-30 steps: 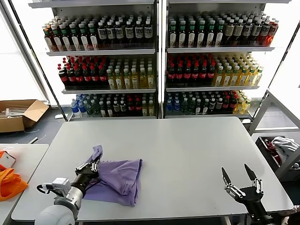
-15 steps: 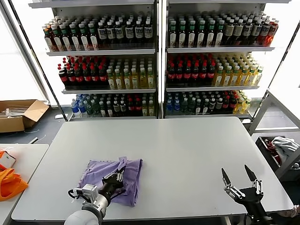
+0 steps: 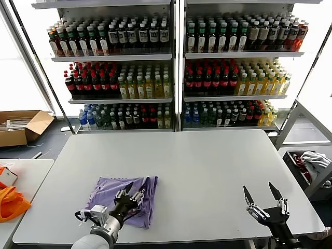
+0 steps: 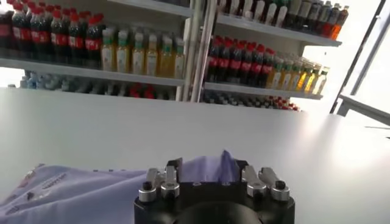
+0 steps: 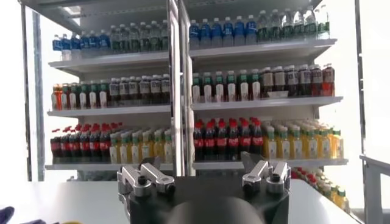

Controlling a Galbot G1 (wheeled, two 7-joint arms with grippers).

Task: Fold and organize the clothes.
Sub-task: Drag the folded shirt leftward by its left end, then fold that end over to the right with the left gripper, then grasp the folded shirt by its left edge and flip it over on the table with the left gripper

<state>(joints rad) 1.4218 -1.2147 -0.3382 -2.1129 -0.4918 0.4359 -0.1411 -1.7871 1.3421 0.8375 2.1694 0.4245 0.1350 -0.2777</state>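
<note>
- The left gripper [image 3: 132, 192] has let go since half a second ago; fingers now spread over the lilac T-shirt [image 3: 106, 191] beneath it.
- Right gripper [image 3: 263, 197] hovers spread, well apart.

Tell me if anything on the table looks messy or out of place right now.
The lilac T-shirt near the table's front left is only loosely folded, with rumpled layers and uneven edges. The left gripper sits open over it. The right gripper waits open at the front right. Nothing looks spilled or damaged.

Both hands [image 3: 127, 195] [image 3: 264, 198] open, low.
</note>
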